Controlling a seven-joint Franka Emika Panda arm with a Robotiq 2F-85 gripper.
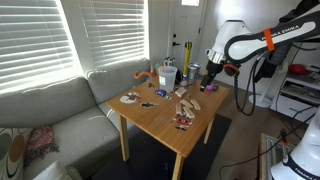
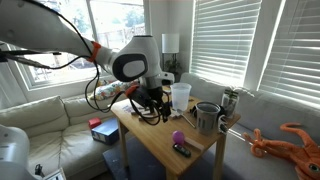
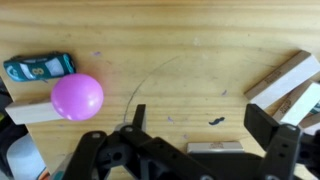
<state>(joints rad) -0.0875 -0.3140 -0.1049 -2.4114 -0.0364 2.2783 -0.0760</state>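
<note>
Wood fills the wrist view: the table (image 3: pixel 180 40) runs from edge to edge, and the gripper (image 3: pixel 200 135) comes in from the bottom with its two dark fingers (image 3: pixel 135 125) spread wide, holding nothing. Between them, at the lower edge, lies a pale block (image 3: pixel 215 148) (only a strip of it shows past the gripper's body), and neither finger visibly touches it. A pink ball (image 3: pixel 77 96) rests well off to the left of the fingers, against a long wooden block (image 3: pixel 30 113), with a teal toy car (image 3: pixel 38 67) just above it in the picture. More slanted blocks (image 3: pixel 283 78) lie at the right edge. In an exterior view the gripper (image 1: pixel 208 80) hangs just above one end of the table (image 1: pixel 160 128), with wooden pieces scattered toward the middle, a plate (image 1: pixel 130 98) near the sofa-side edge and the sofa (image 1: pixel 60 105) alongside. In an exterior view the gripper (image 2: pixel 150 106) points down over the table, away from the end by the window, a clear cup (image 2: pixel 180 95) stands just beside it, a metal mug (image 2: pixel 207 117) sits further along, and the pink ball (image 2: pixel 177 138) lies well apart from the gripper, toward the near end.
</note>
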